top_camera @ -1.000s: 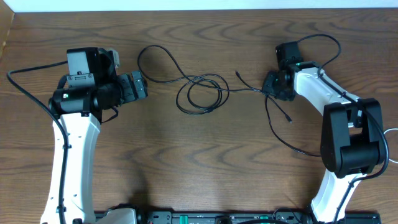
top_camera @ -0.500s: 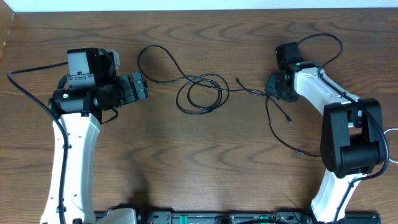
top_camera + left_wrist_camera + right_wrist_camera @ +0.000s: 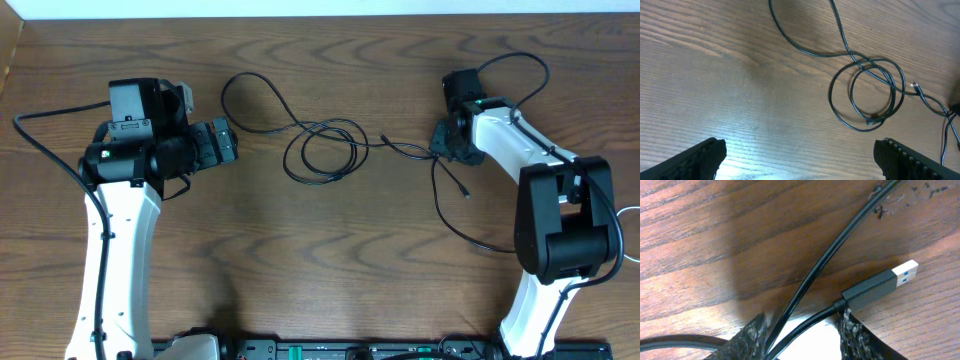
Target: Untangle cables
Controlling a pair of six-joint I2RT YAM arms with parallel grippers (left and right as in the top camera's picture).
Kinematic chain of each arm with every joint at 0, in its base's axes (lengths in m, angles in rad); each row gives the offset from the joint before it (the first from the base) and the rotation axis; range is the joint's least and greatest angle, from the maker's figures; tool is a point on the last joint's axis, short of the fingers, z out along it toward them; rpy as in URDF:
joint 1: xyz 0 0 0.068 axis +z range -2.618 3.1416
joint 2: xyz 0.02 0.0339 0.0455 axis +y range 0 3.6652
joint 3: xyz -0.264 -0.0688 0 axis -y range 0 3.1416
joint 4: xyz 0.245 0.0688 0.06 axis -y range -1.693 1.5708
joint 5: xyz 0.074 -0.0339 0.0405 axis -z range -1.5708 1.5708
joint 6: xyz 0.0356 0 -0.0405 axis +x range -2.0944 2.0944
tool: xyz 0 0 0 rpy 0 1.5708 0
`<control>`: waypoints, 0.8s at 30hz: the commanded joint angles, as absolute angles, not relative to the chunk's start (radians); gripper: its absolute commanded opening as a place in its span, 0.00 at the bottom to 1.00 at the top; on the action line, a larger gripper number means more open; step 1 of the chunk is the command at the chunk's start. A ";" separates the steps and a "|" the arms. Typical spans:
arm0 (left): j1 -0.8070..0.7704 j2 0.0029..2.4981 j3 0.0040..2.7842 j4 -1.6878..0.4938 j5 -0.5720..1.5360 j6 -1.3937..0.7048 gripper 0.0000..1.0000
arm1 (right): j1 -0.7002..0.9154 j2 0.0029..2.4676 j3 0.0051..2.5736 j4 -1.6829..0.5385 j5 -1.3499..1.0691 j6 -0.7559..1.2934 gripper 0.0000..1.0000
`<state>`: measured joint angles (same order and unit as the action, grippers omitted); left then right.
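Overhead, the right gripper (image 3: pixel 443 142) has slid a little toward its own side. The loose end of the black cable (image 3: pixel 287 155) has been pulled along with it. The big loop in the middle of the table (image 3: pixel 300 260) looks the same, so I think the tangle is not undone yet. In the right wrist view the fingers (image 3: pixel 754 334) stand partly apart. Two strands of cable lie loose between them, beside a plug (image 3: pixel 880 286). The left gripper (image 3: pixel 222 142) waits wide open, holding nothing.
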<state>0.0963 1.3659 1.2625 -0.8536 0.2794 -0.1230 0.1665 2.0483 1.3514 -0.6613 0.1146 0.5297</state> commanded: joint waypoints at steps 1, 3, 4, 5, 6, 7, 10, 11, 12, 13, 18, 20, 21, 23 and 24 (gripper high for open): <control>0.100 1.350 1.258 -0.859 0.281 -0.106 0.99 | 0.172 2.153 1.324 -0.680 0.126 0.528 0.43; 0.100 1.350 1.258 -0.859 0.280 -0.105 0.99 | 0.172 2.160 1.324 -0.684 0.126 0.531 0.43; 0.100 1.350 1.258 -0.858 0.280 -0.105 0.99 | 0.172 2.161 1.324 -0.685 0.140 0.537 0.43; 0.100 1.350 1.258 -0.858 0.280 -0.105 0.99 | 0.172 2.161 1.324 -0.685 0.147 0.539 0.43; 0.100 1.350 1.258 -0.858 0.281 -0.105 0.99 | 0.172 2.161 1.324 -0.689 0.155 0.544 0.43; 0.100 1.350 1.258 -0.859 0.280 -0.105 0.99 | 0.172 2.161 1.324 -0.694 0.168 0.553 0.43; 0.100 1.350 1.258 -0.859 0.280 -0.105 0.99 | 0.171 2.161 1.324 -0.715 0.204 0.559 0.44; 0.100 1.350 1.258 -0.859 0.280 -0.105 1.00 | 0.171 2.161 1.324 -0.722 0.218 0.562 0.44; 0.100 1.350 1.258 -0.859 0.280 -0.105 0.99 | 0.171 2.161 1.324 -0.733 0.231 0.572 0.44; 0.100 1.350 1.258 -0.859 0.281 -0.105 0.99 | 0.171 2.161 1.324 -0.741 0.236 0.572 0.45; 0.100 1.350 1.258 -0.860 0.280 -0.105 0.99 | 0.170 2.161 1.324 -0.776 0.282 0.606 0.45; 0.100 1.350 1.258 -0.862 0.281 -0.105 0.99 | 0.169 2.161 1.324 -0.778 0.282 0.606 0.46; 0.100 1.350 1.258 -0.863 0.280 -0.105 0.99 | 0.169 2.161 1.324 -0.778 0.282 0.605 0.45; 0.100 1.350 1.258 -0.863 0.280 -0.105 0.99 | 0.169 2.161 1.324 -0.777 0.281 0.605 0.45; 0.100 1.350 1.258 -0.863 0.280 -0.105 0.99 | 0.169 2.161 1.324 -0.776 0.278 0.605 0.46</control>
